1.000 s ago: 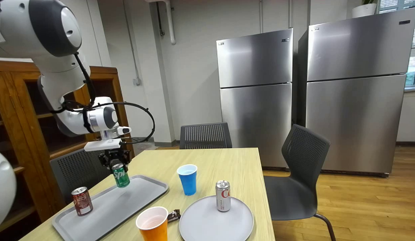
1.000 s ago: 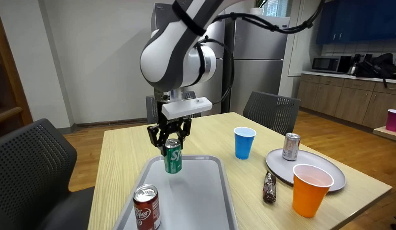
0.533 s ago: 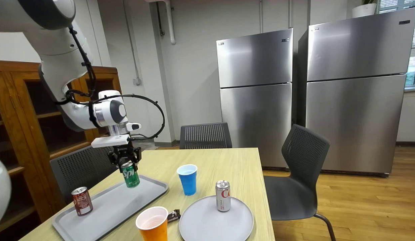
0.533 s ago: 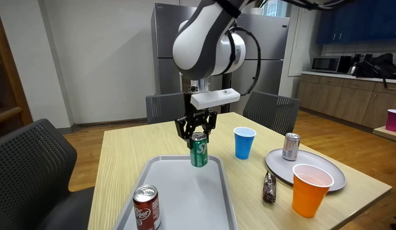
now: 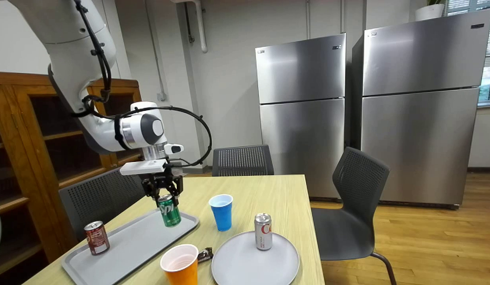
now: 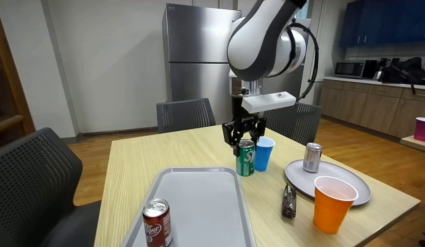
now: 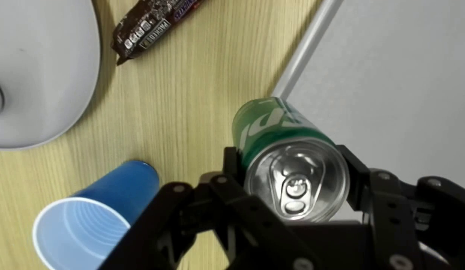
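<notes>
Stainless-steel refrigerators [image 5: 420, 113], two; pale wood-grain table [image 5: 264, 194], one; dark grey chairs [image 5: 357, 190], three; grey tray [image 6: 205, 206], one; grey round plate [image 5: 248, 263], one. Black gripper [image 6: 246, 145], one — clasping the green Sprite can [image 6: 245, 161], held near the tray's edge. Orange cup [image 6: 333, 207] near the plate and blue cup [image 5: 222, 215] near the held can, two cups on the table; red Dr Pepper can [image 6: 157, 223] upright on the tray and silver can [image 5: 263, 233] upright on the plate — three cans with the green one; brown-wrapped bar [image 6: 289, 201], one, beside the plate.
</notes>
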Controlling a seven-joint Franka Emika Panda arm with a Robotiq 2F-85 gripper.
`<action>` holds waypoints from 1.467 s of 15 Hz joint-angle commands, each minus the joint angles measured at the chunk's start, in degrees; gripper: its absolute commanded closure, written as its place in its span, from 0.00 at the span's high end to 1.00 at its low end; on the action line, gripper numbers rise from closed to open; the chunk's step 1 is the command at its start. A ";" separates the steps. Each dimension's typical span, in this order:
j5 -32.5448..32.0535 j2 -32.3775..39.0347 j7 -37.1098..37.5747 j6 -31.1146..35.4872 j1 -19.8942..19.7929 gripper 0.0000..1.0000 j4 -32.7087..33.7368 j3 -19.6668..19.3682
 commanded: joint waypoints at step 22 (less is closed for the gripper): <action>0.98 -8.77 -5.94 5.62 -15.65 0.39 -14.64 -9.71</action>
